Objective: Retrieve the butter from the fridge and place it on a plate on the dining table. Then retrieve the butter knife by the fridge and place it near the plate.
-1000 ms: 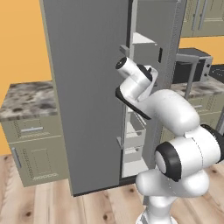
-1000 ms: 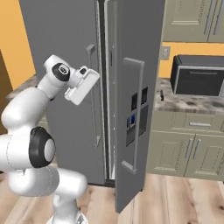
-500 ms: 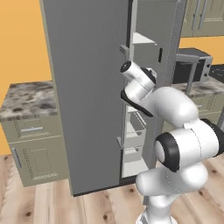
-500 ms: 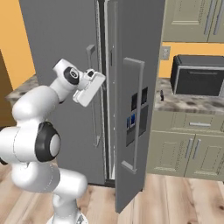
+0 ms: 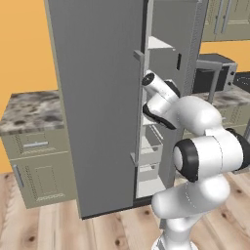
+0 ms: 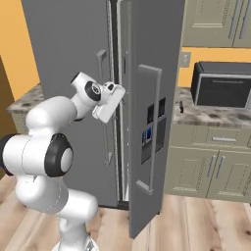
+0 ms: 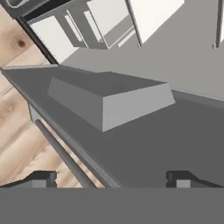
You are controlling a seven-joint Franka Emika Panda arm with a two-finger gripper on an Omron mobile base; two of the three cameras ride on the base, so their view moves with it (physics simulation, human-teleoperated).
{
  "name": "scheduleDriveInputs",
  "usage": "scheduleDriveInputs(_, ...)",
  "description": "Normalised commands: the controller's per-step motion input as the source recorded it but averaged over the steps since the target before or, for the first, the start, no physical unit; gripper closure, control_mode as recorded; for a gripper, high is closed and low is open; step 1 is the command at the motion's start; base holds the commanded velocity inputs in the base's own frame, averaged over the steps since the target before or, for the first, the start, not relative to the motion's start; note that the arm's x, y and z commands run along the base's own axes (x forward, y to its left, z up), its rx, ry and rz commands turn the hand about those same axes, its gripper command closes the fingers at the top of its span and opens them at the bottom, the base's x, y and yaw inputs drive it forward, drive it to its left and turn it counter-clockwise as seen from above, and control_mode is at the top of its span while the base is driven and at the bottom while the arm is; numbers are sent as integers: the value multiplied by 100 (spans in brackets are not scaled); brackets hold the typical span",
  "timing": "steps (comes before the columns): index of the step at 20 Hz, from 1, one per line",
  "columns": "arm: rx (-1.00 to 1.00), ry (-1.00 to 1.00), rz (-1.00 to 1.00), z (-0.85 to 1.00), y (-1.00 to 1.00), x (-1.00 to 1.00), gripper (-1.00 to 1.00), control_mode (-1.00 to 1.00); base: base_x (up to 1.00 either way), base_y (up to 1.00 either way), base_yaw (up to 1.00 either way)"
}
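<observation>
The fridge (image 5: 97, 97) stands with only its right door open, and white shelves and bins show in the gap (image 5: 151, 146). My gripper (image 6: 103, 117) hangs at that gap, between the left door (image 6: 63, 59) and the right door (image 6: 152, 98), pointing sideways. In the hand view the gripper (image 7: 112, 179) is open with nothing between its fingertips (image 7: 41, 178), looking down a door's inner face with a grey bin (image 7: 109, 103) and a bar handle (image 7: 63, 153). The butter is hidden. The butter knife (image 6: 181, 106) is a small dark sliver on the counter right of the fridge. The plate and dining table are out of view.
A black microwave (image 6: 223, 84) sits on the marble counter (image 6: 215, 116) right of the fridge, over sage-green cabinets (image 6: 211, 166). Another marble-topped cabinet (image 5: 29, 112) stands left of the fridge. The open right door (image 6: 147, 162) juts out over the wooden floor (image 6: 196, 225).
My hand has swung from in front of the left door toward the gap between the doors. The doors have not moved and the gripper stays open.
</observation>
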Motion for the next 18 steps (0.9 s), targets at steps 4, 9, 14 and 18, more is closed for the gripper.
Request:
scheduleDriveInputs(4, -1, 2, 0, -2, -35, 0, -100, -100, 0, 0, 0)
scheduleDriveInputs(9, -2, 2, 0, 0, -28, -1, -100, -100, 0, 0, 0)
scheduleDriveInputs(14, 0, 0, -2, 0, -57, -33, -100, -100, 0, 0, 0)
scheduleDriveInputs(18, 0, 0, -4, 0, -83, -65, -100, -100, 0, 0, 0)
